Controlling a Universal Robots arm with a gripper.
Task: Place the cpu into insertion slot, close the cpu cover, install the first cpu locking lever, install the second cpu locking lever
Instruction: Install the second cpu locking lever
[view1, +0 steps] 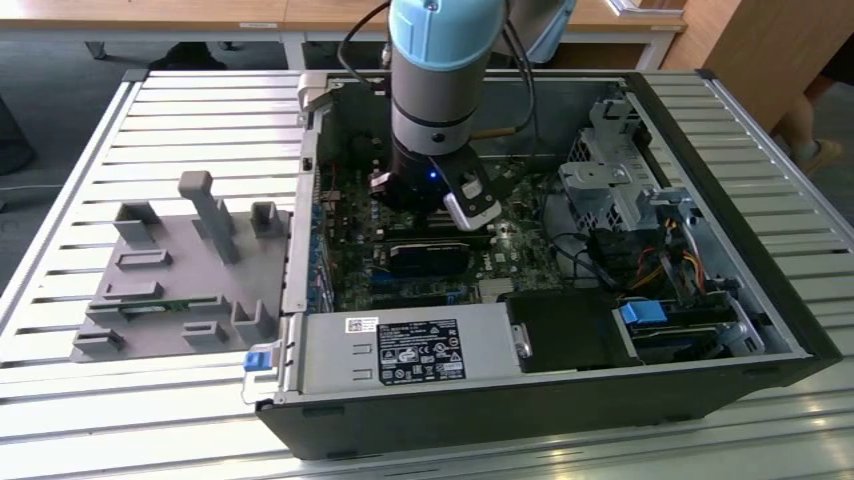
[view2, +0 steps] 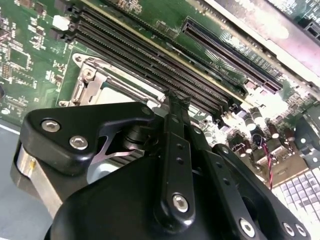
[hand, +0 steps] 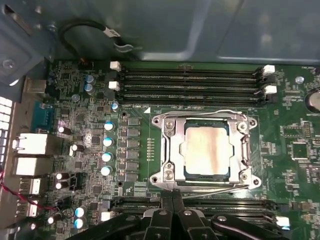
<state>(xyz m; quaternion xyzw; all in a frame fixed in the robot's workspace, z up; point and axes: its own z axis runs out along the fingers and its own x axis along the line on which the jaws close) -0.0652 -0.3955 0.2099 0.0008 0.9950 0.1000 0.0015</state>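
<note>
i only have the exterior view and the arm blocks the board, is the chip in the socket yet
observer: Yes. In the first wrist view the flat square cpu with the pale silver-grey metal face lies flat in the square black insertion slot on the green board.
operator: ok and the cover, up or down
observer: Down. The thin silver metal cpu cover lies flat around the chip, and the chip's face shows through its window.
</note>
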